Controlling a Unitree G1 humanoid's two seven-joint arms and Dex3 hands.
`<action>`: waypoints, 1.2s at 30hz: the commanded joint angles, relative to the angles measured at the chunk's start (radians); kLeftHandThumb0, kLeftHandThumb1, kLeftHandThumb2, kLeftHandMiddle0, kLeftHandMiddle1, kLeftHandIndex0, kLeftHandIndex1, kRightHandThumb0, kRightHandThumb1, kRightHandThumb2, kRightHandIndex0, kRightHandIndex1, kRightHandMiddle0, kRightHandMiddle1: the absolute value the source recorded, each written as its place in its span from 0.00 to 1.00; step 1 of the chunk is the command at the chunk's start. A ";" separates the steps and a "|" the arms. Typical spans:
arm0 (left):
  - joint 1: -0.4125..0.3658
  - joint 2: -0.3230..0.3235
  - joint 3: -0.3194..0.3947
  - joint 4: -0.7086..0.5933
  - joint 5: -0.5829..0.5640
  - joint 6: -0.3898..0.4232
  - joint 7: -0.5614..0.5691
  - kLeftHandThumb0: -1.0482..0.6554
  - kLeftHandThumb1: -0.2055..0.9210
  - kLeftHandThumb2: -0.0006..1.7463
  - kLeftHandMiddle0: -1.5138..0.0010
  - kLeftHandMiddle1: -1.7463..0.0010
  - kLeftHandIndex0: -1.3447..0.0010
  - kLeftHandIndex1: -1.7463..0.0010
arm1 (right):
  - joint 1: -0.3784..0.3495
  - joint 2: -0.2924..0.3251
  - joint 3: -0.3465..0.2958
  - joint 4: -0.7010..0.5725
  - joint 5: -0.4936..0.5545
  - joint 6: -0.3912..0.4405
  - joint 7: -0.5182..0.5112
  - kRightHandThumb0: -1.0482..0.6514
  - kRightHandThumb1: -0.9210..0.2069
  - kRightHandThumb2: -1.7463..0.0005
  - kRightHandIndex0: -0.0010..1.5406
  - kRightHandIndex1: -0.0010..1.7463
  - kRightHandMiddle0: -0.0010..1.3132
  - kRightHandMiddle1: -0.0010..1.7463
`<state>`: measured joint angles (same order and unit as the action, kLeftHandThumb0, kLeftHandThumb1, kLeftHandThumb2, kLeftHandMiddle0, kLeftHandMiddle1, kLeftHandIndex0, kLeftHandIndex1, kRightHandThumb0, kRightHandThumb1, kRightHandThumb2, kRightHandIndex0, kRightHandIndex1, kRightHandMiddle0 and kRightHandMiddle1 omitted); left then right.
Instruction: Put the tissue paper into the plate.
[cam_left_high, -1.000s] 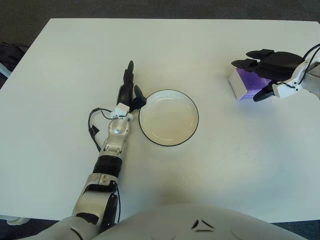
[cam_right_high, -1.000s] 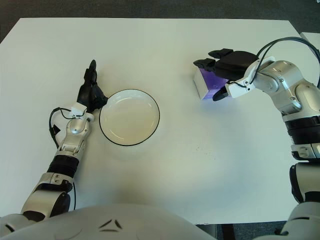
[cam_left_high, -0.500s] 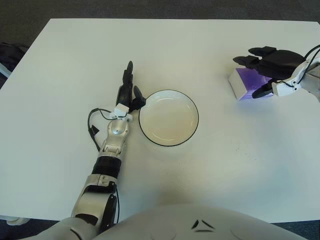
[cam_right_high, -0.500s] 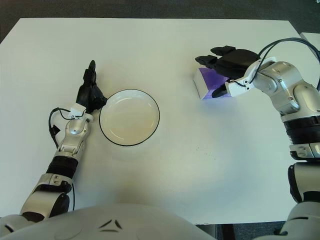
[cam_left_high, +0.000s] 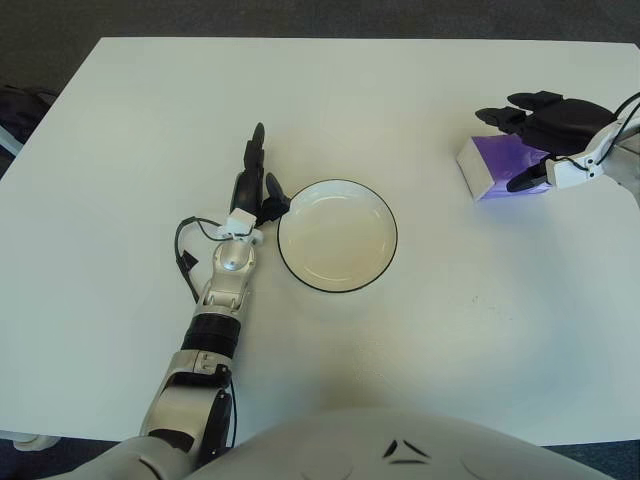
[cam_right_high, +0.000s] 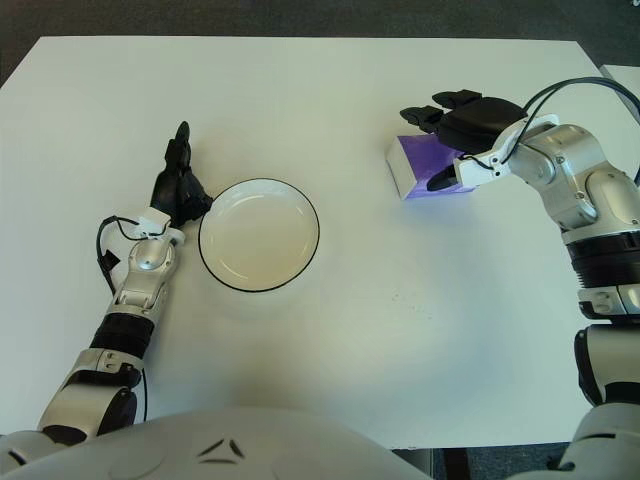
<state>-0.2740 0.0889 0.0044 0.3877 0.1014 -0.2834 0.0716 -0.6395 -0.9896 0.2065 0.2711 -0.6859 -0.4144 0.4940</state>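
My right hand (cam_right_high: 462, 125) is out over the far right part of the table (cam_right_high: 330, 90), sitting right on top of the tissue pack (cam_right_high: 425, 166). Fingers are spread and draped over its far edge and top, thumb down along the near right side, so it's loosely cupped around the pack. I can't honestly tell if it's a real grip yet or just touching.

The pack itself is a small boxy thing, purple on top with a white side facing left. It's lying flat on the table under my palm, well off to the left of the hand is the plate (cam_right_high: 259, 235), and the pack is nowhere near it.

The right eye view gets my whole right forearm and elbow with the cable looping over the wrist. In the left eye view that arm is cut off at the frame edge, and there's a dark thing (cam_left_high: 18, 108) off the table's left side that the right eye doesn't show.

My left hand (cam_right_high: 178, 185) is just beside the plate's left rim, fingers pointing away from me, holding nothing.
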 joint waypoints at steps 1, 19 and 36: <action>0.056 0.011 0.006 0.044 0.003 0.028 -0.005 0.09 1.00 0.69 1.00 1.00 1.00 0.91 | 0.006 -0.022 0.001 0.007 -0.011 0.007 0.016 0.00 0.00 0.88 0.00 0.00 0.00 0.00; 0.049 0.013 0.012 0.064 -0.012 0.026 -0.011 0.09 1.00 0.68 1.00 1.00 1.00 0.92 | -0.011 -0.065 0.027 0.065 -0.031 -0.003 0.101 0.00 0.00 0.86 0.00 0.00 0.00 0.00; 0.039 0.014 0.011 0.080 -0.009 0.018 -0.007 0.10 1.00 0.69 1.00 1.00 1.00 0.91 | -0.053 -0.055 0.082 0.138 -0.045 -0.039 0.154 0.00 0.00 0.91 0.00 0.00 0.00 0.00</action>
<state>-0.2850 0.1013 0.0140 0.4147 0.0899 -0.2941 0.0681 -0.6831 -1.0370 0.2721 0.3907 -0.7137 -0.4465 0.6388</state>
